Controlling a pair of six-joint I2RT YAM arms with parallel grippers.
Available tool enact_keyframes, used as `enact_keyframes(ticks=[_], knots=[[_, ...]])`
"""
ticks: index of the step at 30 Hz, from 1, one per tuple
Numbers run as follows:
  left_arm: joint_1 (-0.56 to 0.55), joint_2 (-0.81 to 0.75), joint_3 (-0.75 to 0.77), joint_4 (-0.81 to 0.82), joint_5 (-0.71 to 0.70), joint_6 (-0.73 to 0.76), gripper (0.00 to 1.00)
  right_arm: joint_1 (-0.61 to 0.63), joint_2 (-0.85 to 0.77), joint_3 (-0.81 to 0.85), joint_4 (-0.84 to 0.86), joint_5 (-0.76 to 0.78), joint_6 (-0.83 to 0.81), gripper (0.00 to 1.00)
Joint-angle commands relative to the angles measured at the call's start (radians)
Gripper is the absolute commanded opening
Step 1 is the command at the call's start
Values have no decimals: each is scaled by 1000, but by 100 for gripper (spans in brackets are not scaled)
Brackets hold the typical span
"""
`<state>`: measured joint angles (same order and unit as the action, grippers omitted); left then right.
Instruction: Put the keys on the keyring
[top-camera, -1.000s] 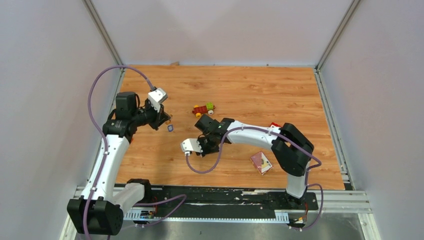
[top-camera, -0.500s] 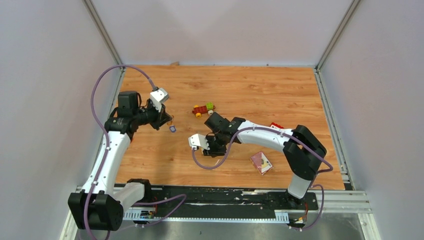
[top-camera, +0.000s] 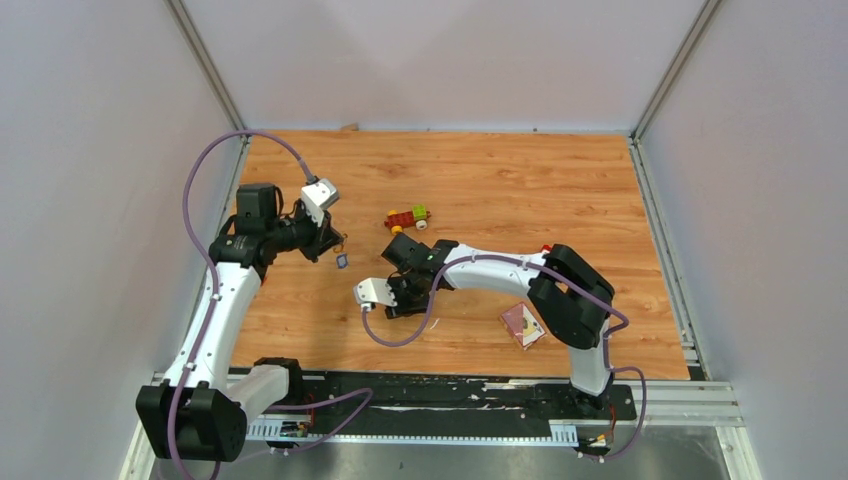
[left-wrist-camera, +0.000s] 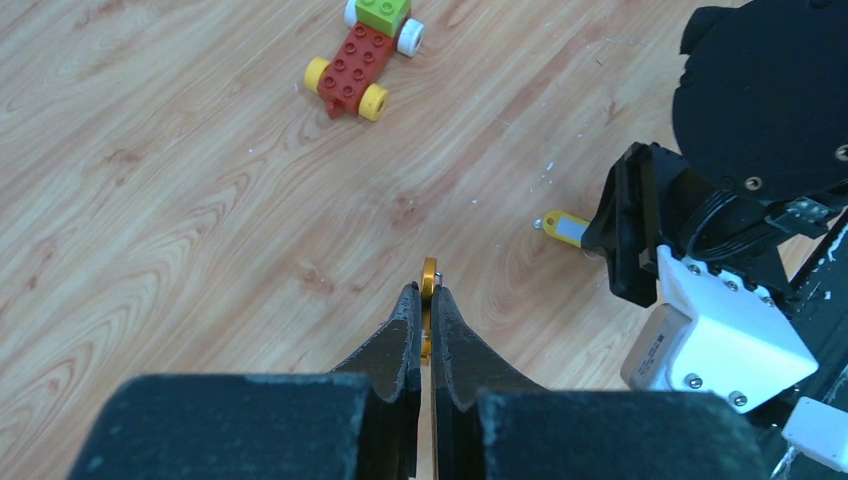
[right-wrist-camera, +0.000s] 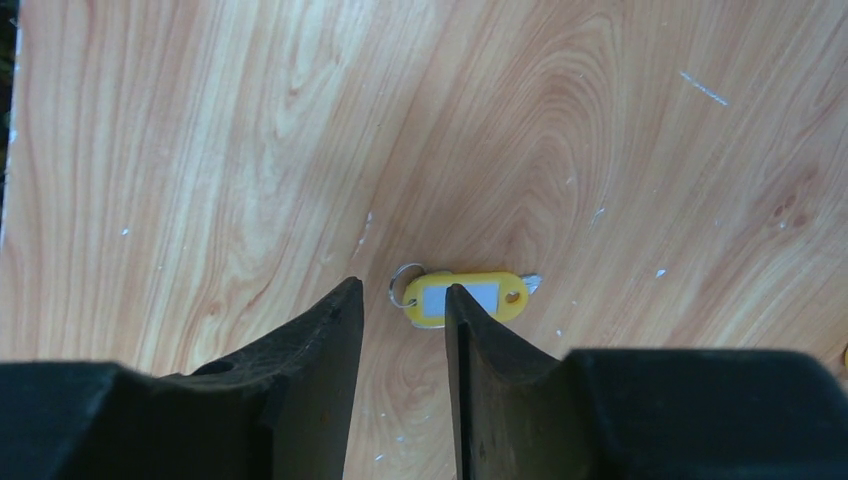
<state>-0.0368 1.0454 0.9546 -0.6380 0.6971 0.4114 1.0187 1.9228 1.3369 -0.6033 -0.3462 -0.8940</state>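
Wood-grain table (top-camera: 520, 190), pale walls all round. We've got the left gripper (left-wrist-camera: 424, 292) pinched tight on the gold keyring (left-wrist-camera: 430, 272) near the table's left edge, with the blue key (top-camera: 342, 260) right by its tips. The right gripper (right-wrist-camera: 402, 288) is partway open, just over the yellow key (right-wrist-camera: 465, 297) lying flat around mid-table. The toy car (left-wrist-camera: 365, 60) sits further back.

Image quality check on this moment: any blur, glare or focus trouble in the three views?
Top external: even soft light, no glare, small parts barely resolved. Left wrist: keyring and toy car sharp, near left fingers dark and soft-edged. Right wrist: yellow-headed key crisp on the table, right fingers dark, no motion blur.
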Motion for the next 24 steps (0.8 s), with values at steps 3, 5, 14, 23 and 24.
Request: enact_keyframes(ticks=[3, 5, 14, 23, 24], knots=[[9, -22, 12, 2, 17, 18, 0, 7, 39, 56, -1, 23, -44, 35], [8, -25, 6, 4, 14, 19, 0, 8, 42, 52, -3, 27, -50, 35], [8, -31, 6, 1, 15, 18, 0, 10, 51, 45, 5, 41, -59, 34], [8, -39, 3, -5, 16, 24, 0, 10, 69, 46, 1, 45, -69, 27], [8, -37, 3, -5, 17, 24, 0, 10, 71, 46, 2, 45, -70, 26]])
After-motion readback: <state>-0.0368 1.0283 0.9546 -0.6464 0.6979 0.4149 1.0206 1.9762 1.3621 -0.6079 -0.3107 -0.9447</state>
